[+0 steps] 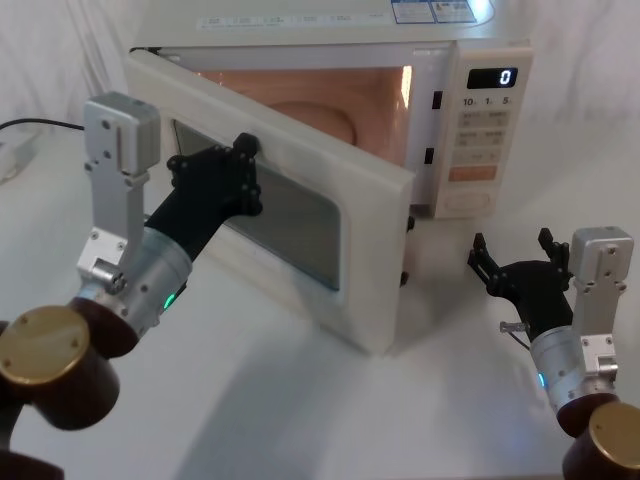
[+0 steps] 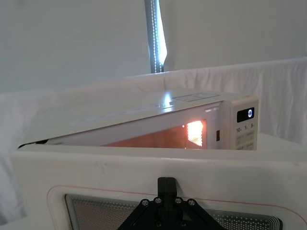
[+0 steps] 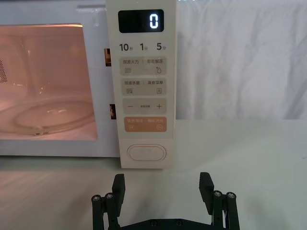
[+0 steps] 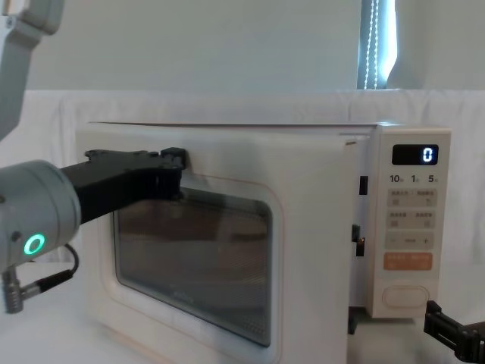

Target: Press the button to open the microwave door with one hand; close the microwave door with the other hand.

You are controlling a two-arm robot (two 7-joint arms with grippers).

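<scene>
Head view: the microwave door point(image 1: 300, 200) stands ajar across the frame's centre, hinged at upper left, with the left gripper point(image 1: 245, 150), fingers seemingly together, touching its outer face, while the spread-fingered right gripper point(image 1: 512, 255) idles lower right below the button point(image 1: 470, 201).

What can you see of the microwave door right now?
The microwave door is a wide cream panel, plastic by its look, with a dark rounded glass window inside a thin border line. It stands partly open, hinged on the robot's left and swung out toward the robot, so the lit orange cavity shows behind it. The left gripper presses against its outer face near the window's upper edge. The right gripper is apart from it, open, before the control panel.
</scene>
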